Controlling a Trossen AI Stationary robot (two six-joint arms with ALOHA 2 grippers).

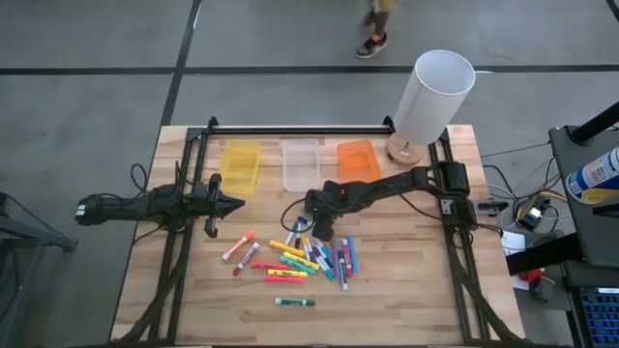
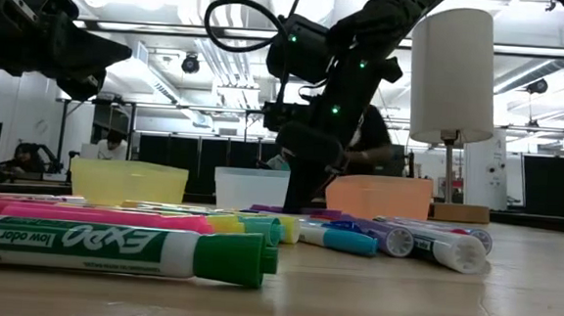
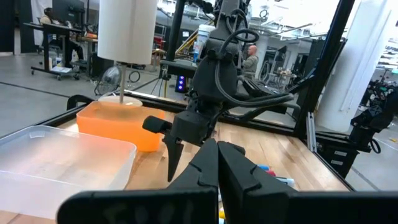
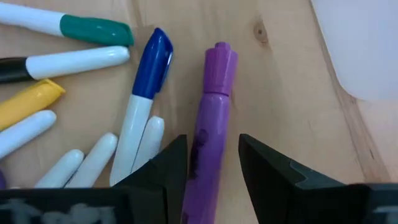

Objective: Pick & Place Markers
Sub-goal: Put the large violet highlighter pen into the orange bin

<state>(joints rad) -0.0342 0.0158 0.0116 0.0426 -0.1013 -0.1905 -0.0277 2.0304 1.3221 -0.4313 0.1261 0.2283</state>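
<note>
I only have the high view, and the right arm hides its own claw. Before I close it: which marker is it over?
Observer: The right wrist view shows the right claw open, with one finger on each side of a purple marker.
Operator: Is anything else near the fingers?
Observer: A blue-capped marker lies close beside the purple one, just outside one finger.
Operator: And the left claw?
Observer: The left wrist view shows the left claw shut, with nothing between its fingers.
</note>
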